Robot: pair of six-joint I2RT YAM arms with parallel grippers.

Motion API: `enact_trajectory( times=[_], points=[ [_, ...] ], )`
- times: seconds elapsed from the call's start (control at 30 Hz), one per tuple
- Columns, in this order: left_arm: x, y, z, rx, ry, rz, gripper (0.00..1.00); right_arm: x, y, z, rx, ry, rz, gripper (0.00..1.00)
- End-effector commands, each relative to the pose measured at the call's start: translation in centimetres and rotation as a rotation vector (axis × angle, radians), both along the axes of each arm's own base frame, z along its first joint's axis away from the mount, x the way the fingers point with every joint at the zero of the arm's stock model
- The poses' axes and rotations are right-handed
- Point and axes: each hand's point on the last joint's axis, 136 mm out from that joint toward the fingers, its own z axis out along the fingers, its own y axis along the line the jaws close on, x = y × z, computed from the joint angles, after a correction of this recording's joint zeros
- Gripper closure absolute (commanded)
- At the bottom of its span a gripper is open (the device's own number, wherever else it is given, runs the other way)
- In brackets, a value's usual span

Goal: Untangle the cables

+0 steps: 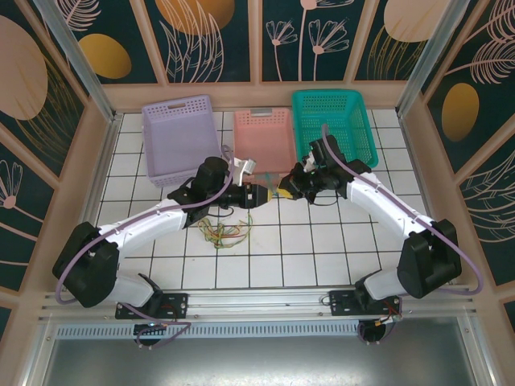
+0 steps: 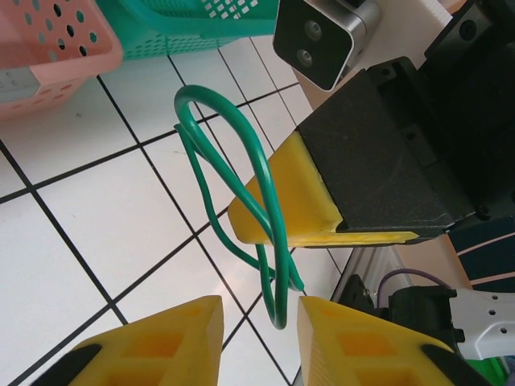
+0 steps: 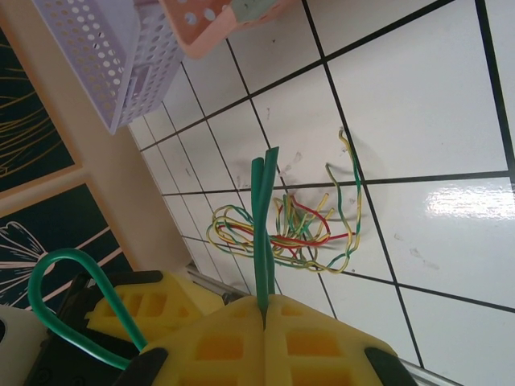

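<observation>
The thin green cable [image 3: 263, 217] stands nearly upright at mid-frame in the right wrist view, both ends pointing up out of the right gripper [image 3: 264, 310], whose yellow fingers are pressed together on it; behind lies the loose tangle of yellow, green and red wires [image 3: 282, 233]. The left wrist view shows its loop, hanging lengthwise to the bottom centre into the left gripper [image 2: 259, 312], jaws apart, seemingly not pinching it.
</observation>
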Motion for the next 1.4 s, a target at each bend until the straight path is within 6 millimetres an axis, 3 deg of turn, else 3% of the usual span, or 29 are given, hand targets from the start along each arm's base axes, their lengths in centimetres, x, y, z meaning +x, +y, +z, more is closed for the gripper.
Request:
enact_trajectory(
  times=[0.0, 0.23, 0.37, 0.57, 0.77, 0.87, 0.93, 1.3, 1.37],
  points=[
    [0.9, -0.5, 1.5, -0.031, -0.053, 0.005, 0.72, -0.5, 0.1, 1.3, 0.05, -0.009, 0.009, 1.0],
    [1.3, -0.8, 1.8, -0.046, -0.056, 0.018, 0.8, -1.1, 0.3, 1.2, 0.072, 0.011, 0.018, 1.0],
    [1.5, -0.8, 1.9, -0.06, -0.051, 0.027, 1.0, -1.1, 0.3, 1.3, 0.078, 0.007, 0.016, 1.0],
    [1.3, -0.5, 2.3, -0.075, -0.029, 0.049, 1.0, -0.6, -0.2, 1.7, 0.061, -0.051, 0.015, 0.98],
    [0.2, -0.5, 2.0, -0.048, -0.005, -0.009, 1.0, 0.3, -2.0, 4.4, -0.02, -0.298, 0.079, 0.6],
    [-0.7, -0.9, 1.7, -0.043, 0.019, -0.076, 1.0, 0.0, -1.7, 6.4, 0.008, -0.44, 0.163, 0.53],
    [-1.2, -1.2, 1.7, -0.048, 0.03, -0.112, 1.0, -0.3, -1.3, 6.8, 0.031, -0.484, 0.211, 0.53],
    [-1.7, -2.0, 1.3, -0.052, 0.065, -0.183, 1.0, -0.5, 0.7, 4.7, 0.048, -0.46, 0.319, 0.58],
    [-1.3, -2.3, 2.4, -0.066, 0.045, -0.184, 1.0, -0.7, 1.0, 4.6, 0.064, -0.452, 0.319, 0.62]
  ],
)
